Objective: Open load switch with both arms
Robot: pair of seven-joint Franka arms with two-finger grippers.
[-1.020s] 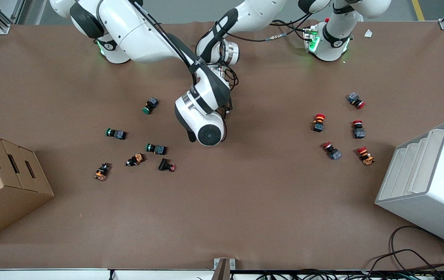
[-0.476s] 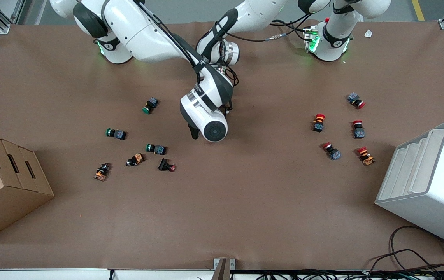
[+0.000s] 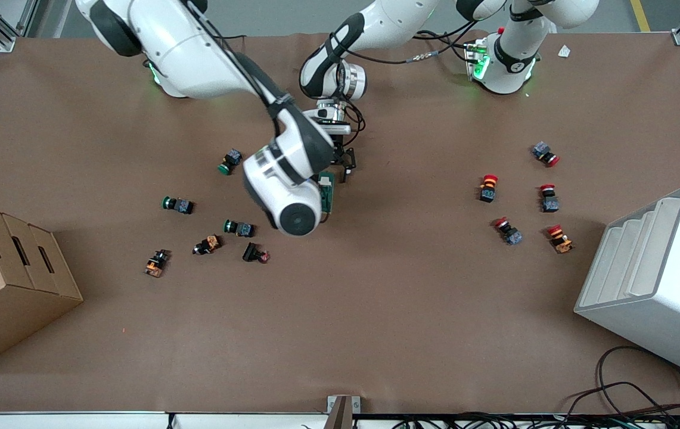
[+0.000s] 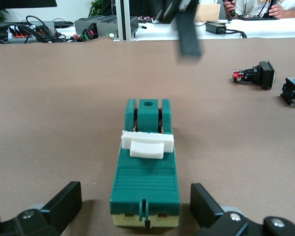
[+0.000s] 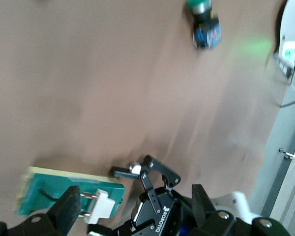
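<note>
The load switch [image 4: 146, 169] lies flat on the brown table [image 3: 375, 310] near the middle, a green block with a white toggle piece [image 4: 147, 143] across its top. In the front view most of it [image 3: 327, 192] shows past the right arm's wrist.

The left gripper [image 4: 135, 206] sits low at one end of the switch, its two fingers [image 4: 64, 201] spread wide on either side of the block and not touching it; bare table shows in each gap.

The right gripper [image 5: 132, 211] hangs over the switch, fingers [image 5: 66, 206] apart with nothing between them. Its wrist camera looks down on the switch [image 5: 69, 194] and on the left gripper beside it (the black linkage close against the toggle end). The right arm [image 3: 208, 53] reaches from its base toward the centre, and its wrist covers only a small part of the switch from the front camera.

Green-capped push buttons [image 3: 177, 205] lie scattered toward the right arm's end of the table, the closest [image 3: 230, 161] just beside the right arm's wrist. Red-capped buttons [image 3: 488, 187] cluster toward the left arm's end, well apart from the switch. A cardboard box [image 3: 6, 280] stands at the table's edge at the right arm's end and a white bin [image 3: 661, 280] at the left arm's end. The table nearer the front camera than the switch is wide bare surface.
</note>
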